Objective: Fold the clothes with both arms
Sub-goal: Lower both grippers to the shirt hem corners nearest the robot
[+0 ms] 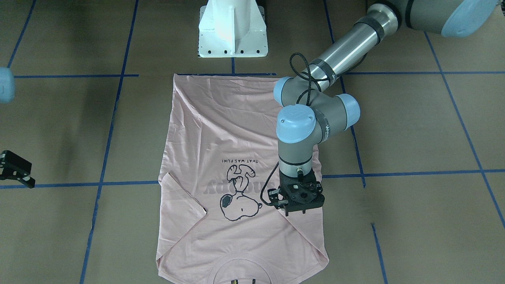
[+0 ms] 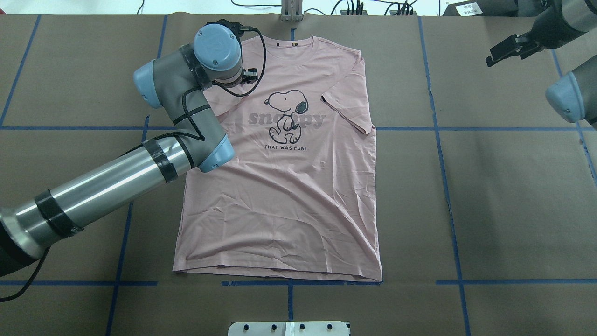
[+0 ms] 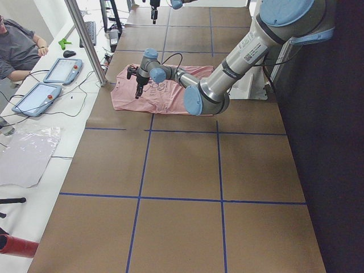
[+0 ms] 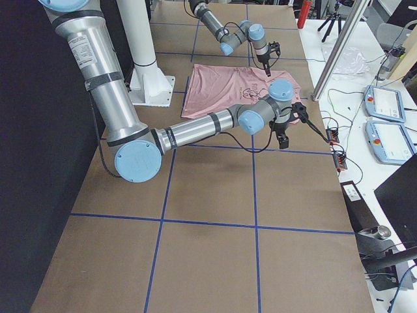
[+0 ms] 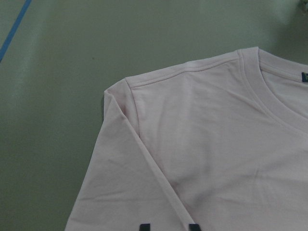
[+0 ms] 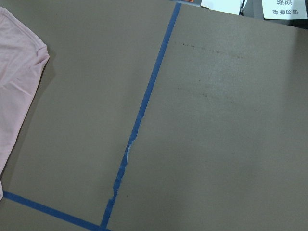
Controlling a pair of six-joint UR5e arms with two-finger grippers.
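The pale pink T-shirt [image 2: 289, 196] lies flat and front up on the brown table, cartoon dog [image 2: 287, 114] showing, both sleeves folded in over the chest. My left gripper [image 1: 295, 213] points down over the shirt's shoulder beside the collar. In the left wrist view its fingertips [image 5: 145, 226] stand apart above the pink cloth [image 5: 216, 144], open and holding nothing. My right gripper [image 2: 499, 52] hangs off to the side above bare table, clear of the shirt. The right wrist view shows only the sleeve edge [image 6: 14, 86]. Its fingers are wide open and holding nothing.
Blue tape lines [image 2: 443, 163] grid the table. The white pedestal base [image 1: 232, 31] stands at the robot's edge, near the shirt's hem. A person [image 3: 17, 48] sits at a side bench with tablets [image 3: 60, 71] and cables.
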